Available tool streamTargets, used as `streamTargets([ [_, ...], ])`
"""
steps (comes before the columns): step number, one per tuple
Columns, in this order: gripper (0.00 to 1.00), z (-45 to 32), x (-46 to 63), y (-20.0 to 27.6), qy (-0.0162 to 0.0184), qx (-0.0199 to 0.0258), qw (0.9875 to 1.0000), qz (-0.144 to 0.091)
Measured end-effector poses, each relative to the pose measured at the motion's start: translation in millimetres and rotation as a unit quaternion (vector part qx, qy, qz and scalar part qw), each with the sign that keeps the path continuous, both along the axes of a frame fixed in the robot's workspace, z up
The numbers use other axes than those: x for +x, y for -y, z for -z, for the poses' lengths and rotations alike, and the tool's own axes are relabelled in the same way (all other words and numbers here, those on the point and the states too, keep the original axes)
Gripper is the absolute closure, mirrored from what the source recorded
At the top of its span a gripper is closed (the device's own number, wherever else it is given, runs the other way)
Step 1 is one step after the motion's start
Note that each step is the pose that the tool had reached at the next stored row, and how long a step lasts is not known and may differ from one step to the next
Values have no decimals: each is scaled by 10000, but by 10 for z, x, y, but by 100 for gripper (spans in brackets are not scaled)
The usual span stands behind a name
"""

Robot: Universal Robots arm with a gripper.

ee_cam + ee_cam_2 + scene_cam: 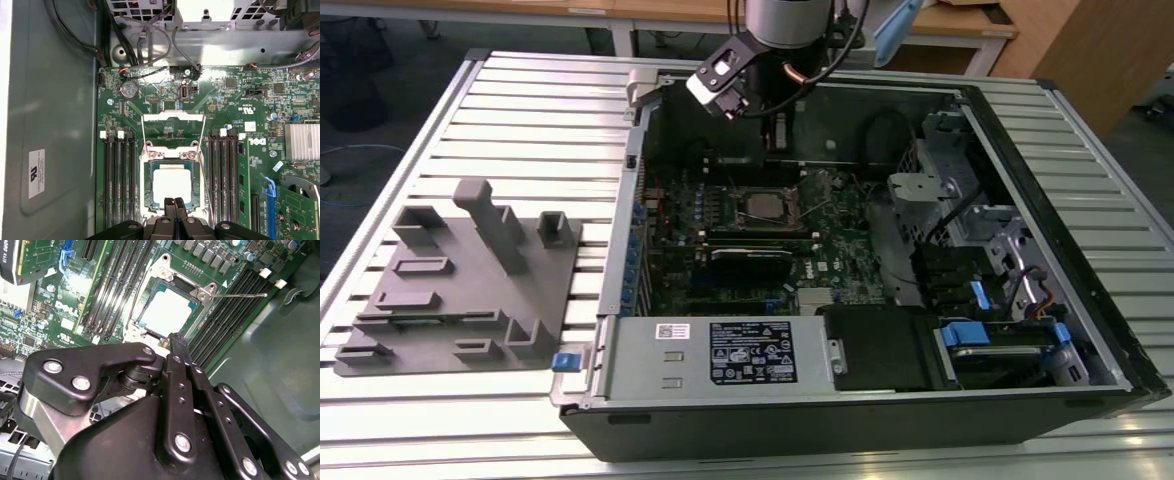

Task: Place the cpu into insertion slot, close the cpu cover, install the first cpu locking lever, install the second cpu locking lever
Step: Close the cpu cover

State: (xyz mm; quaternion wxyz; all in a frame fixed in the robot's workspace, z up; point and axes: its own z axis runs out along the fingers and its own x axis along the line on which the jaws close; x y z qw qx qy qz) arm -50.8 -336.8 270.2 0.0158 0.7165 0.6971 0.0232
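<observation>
Silver ribbed aluminium-slat table [520, 110] spans most of the exterior view. Far side: light wooden desks with white legs [670, 14] side by side behind the table. Far corner at the exterior view's right: light brown wooden cabinet side [1087, 50]. Dark grey floor [420, 55] at the exterior view's left. Light is even, with a pale sheen on the slats.

One cpu [171, 185], one cover [172, 117] — two levers [240, 295]
</observation>
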Motion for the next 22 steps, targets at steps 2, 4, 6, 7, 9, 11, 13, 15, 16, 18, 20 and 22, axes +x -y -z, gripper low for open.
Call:
streamTargets([
  [2,89,-5,0,0,1,0,10000,0],
  [4,89,-6,0,0,1,0,10000,0],
  [6,89,-8,0,0,0,-1,10000,0],
  [7,89,-8,0,0,1,-1,10000,0],
  [9,89,-9,0,0,0,-1,10000,0],
  [11,89,-9,6,0,0,-2,10000,0],
  [13,89,-9,17,0,0,-2,10000,0],
  [15,89,-9,34,0,0,-1,10000,0],
  [16,89,-9,42,0,0,-1,10000,0],
  [18,89,-8,61,0,0,-1,10000,0],
  [20,89,-8,83,0,0,-1,10000,0],
  [22,89,-8,106,0,0,-1,10000,0],
])
